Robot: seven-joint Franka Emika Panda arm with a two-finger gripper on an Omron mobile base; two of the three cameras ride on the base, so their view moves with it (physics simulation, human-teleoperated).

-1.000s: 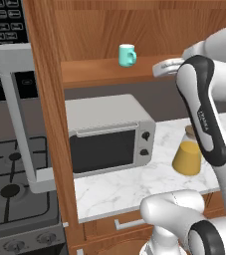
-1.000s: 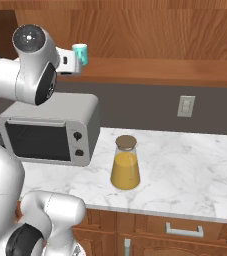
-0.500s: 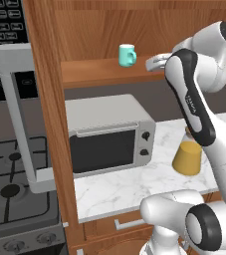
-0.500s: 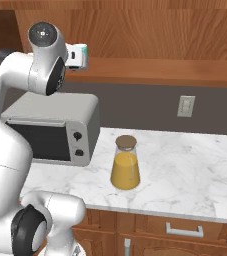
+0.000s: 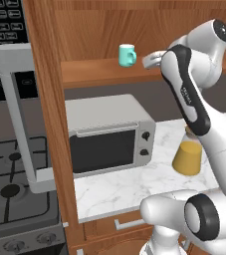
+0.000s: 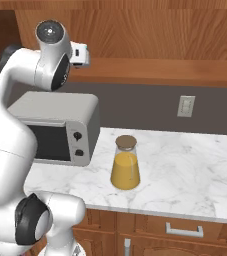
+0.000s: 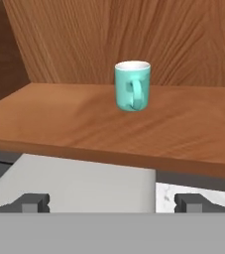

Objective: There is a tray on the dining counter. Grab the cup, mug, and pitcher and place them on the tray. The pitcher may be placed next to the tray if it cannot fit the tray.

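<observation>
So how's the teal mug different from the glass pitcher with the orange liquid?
The mug is opaque teal with a side handle; the pitcher is clear glass, cone-shaped, with no handle visible. The mug is open-topped with a pale inside, while the pitcher holds orange liquid under a round brown lid. The mug stands on the wooden shelf, the pitcher lower on the marble counter. Both stand upright, untouched.

- White Franka arm (image 5: 186,94): small white lettering runs along its black forearm band in the left base view, too small to read.
- Black keypad panel (image 5: 2,15) at upper left: pale button labels, illegible.
</observation>
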